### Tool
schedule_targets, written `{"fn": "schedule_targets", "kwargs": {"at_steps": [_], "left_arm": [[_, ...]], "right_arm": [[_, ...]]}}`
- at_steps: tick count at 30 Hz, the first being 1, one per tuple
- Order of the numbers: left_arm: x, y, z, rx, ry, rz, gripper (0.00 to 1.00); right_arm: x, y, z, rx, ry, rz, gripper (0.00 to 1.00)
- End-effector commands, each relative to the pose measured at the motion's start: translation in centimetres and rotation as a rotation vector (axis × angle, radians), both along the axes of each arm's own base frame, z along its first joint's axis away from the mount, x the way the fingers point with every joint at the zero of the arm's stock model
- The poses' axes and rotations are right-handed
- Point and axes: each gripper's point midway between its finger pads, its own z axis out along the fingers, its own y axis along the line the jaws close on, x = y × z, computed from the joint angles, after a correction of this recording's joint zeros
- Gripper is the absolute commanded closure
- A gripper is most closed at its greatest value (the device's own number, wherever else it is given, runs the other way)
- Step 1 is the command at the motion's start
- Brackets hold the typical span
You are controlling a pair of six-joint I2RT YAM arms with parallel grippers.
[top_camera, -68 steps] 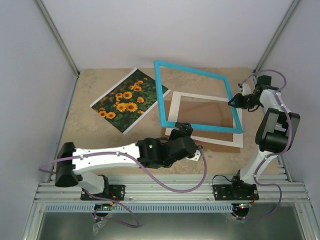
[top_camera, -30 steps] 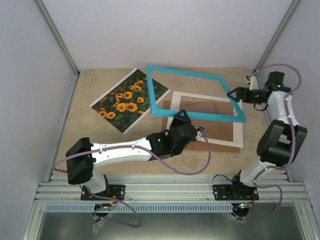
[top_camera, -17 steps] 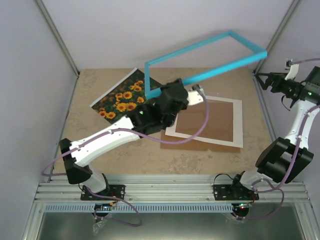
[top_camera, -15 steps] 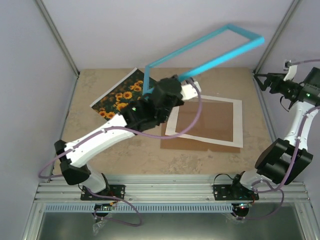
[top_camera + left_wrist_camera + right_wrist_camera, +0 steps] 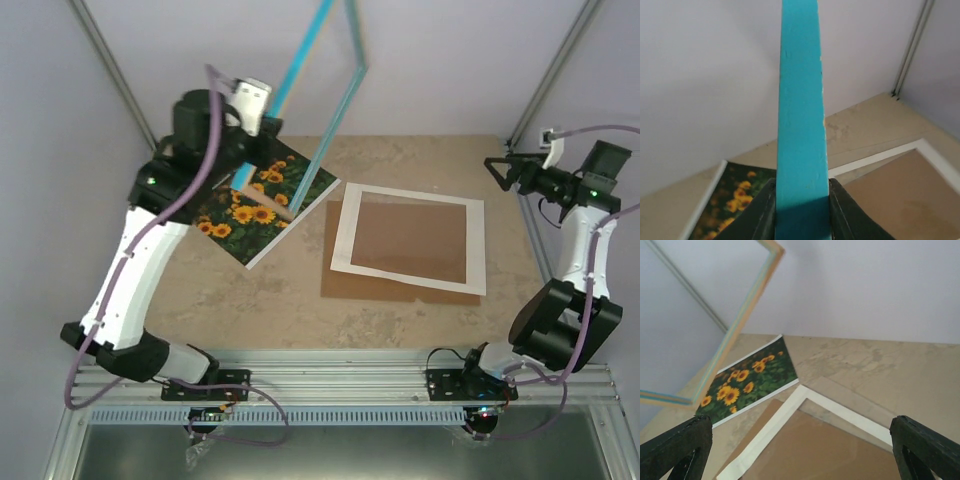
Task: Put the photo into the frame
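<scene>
The turquoise frame [image 5: 337,105] hangs high in the air, turned almost on edge above the table's rear left. My left gripper [image 5: 264,126] is shut on one of its rails, which fills the left wrist view [image 5: 801,125] between the two black fingers [image 5: 762,212]. Below it the sunflower photo [image 5: 262,200] lies flat on the table, also visible from both wrists [image 5: 735,200] [image 5: 747,382]. My right gripper [image 5: 497,172] hovers at the rear right, open and empty, well apart from the frame [image 5: 740,335].
A white mat [image 5: 347,235] lies on a brown backing board [image 5: 410,245] in the middle right of the table. White walls with metal corner posts [image 5: 115,85] close in the back and sides.
The left arm has swung the frame up and to the left, from tilted over the mat to nearly on edge over the photo. The right gripper has opened wider.
</scene>
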Motion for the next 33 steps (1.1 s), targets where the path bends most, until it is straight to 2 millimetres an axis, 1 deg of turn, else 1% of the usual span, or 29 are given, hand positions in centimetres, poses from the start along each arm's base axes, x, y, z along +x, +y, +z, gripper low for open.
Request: {"fn": "schedule_targets", "kwargs": {"at_steps": [1, 4, 5, 9, 11, 13, 16, 20, 22, 27, 33], "left_arm": [[-2.4, 2.6, 2.6, -0.386, 0.135, -0.152, 1.00], [-1.9, 6.9, 0.1, -0.520, 0.239, -0.122, 1.00], [-1.5, 8.5, -1.6, -0.562, 0.290, -0.101, 1.00], [-0.9, 14.3, -5.7, -0.740, 0.366, -0.004, 1.00], [-0.7, 16.5, -7.8, -0.806, 0.389, 0.035, 1.00], [-0.5, 18.0, -10.0, -0.833, 0.408, 0.070, 1.00], [-0.4, 18.8, -12.6, -0.820, 0.432, 0.090, 1.00], [-0.3, 18.5, -15.7, -0.793, 0.482, 0.060, 1.00], [-0.2, 18.8, -17.2, -0.775, 0.503, 0.069, 1.00], [0.1, 19.5, -20.5, -0.733, 0.528, 0.111, 1.00], [0.1, 20.0, -25.0, -0.714, 0.593, 0.136, 1.00]], "right_arm": [[-0.6, 3.2, 1.1, -0.034, -0.064, 0.083, 0.03], [-0.5, 4.4, 0.6, -0.031, -0.060, 0.112, 0.03], [-0.5, 4.8, 0.4, -0.030, -0.057, 0.122, 0.03], [-0.4, 6.3, -0.5, -0.026, -0.042, 0.159, 0.03], [-0.5, 6.8, -0.9, -0.032, -0.039, 0.172, 0.03], [-0.5, 7.2, -1.1, -0.039, -0.037, 0.179, 0.03], [-0.6, 7.4, -1.4, -0.045, -0.032, 0.186, 0.03], [-0.7, 7.5, -2.0, -0.044, -0.024, 0.194, 0.03], [-0.8, 7.6, -2.3, -0.040, -0.018, 0.197, 0.03], [-1.0, 7.7, -3.0, -0.038, -0.009, 0.200, 0.03], [-0.9, 7.7, -3.5, -0.038, 0.000, 0.200, 0.03]]}}
